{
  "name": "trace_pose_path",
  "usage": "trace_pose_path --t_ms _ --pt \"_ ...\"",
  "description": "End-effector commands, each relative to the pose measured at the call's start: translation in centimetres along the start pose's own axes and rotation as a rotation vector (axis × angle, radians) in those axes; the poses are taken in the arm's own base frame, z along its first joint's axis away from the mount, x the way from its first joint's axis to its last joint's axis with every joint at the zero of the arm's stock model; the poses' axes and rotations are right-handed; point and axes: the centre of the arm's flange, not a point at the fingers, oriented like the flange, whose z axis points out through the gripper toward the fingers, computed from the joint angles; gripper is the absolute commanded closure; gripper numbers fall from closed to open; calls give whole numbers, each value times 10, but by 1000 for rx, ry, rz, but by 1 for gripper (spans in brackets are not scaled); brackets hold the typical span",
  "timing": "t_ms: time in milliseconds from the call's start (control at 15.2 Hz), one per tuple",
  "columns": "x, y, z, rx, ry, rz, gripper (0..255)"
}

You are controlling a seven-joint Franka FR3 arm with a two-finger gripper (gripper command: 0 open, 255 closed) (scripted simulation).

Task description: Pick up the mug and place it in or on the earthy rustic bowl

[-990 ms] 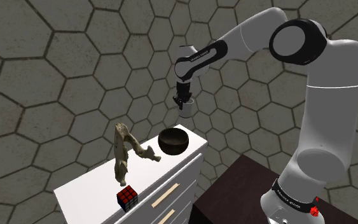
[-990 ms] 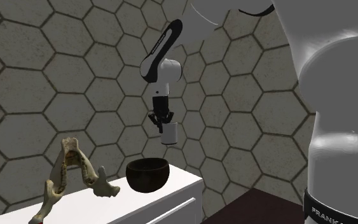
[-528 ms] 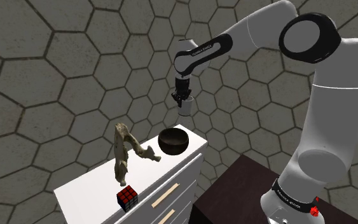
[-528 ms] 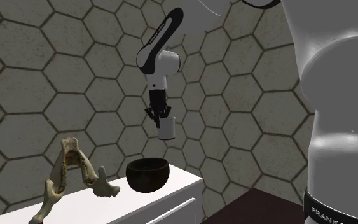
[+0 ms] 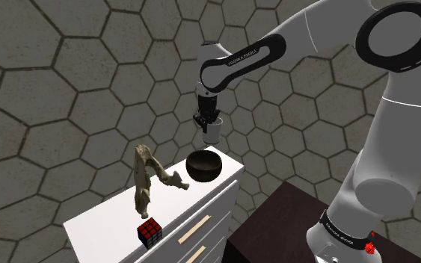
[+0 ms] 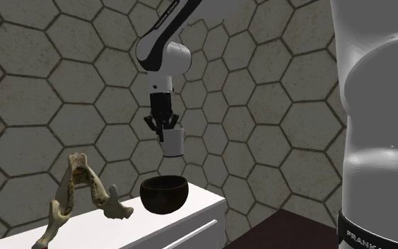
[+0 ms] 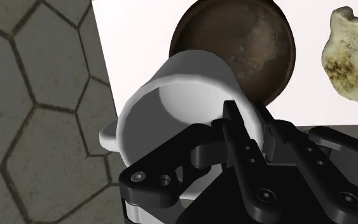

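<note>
Mug, plain white, hangs in the air clamped in the black gripper. As we read the wrist view, the jaws pinch its rim wall. In the shoulder view it sits at about twelve o'clock from the dark brown bowl, well clear of the bowl's rim. The bowl stands at the end of the white cabinet top. We judge the carry nearly done and the lowering next. We would first centre the mug over the bowl's middle, then bring it down straight. We would open only once its base is low inside, since the curved floor may tip it. Both vessels look empty: the mug pale inside, the bowl showing only mottled brown.
</note>
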Motion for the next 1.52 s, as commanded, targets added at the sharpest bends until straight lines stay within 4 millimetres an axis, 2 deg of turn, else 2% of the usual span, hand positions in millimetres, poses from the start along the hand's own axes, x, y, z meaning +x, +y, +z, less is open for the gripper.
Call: trace_pose_path --t_ms 0,1122,1452 --pt "-13 -25 -7 0 1 1 255" --pt "-12 -31 83 0 1 1 255" --pt "-12 -31 86 0 1 1 255"
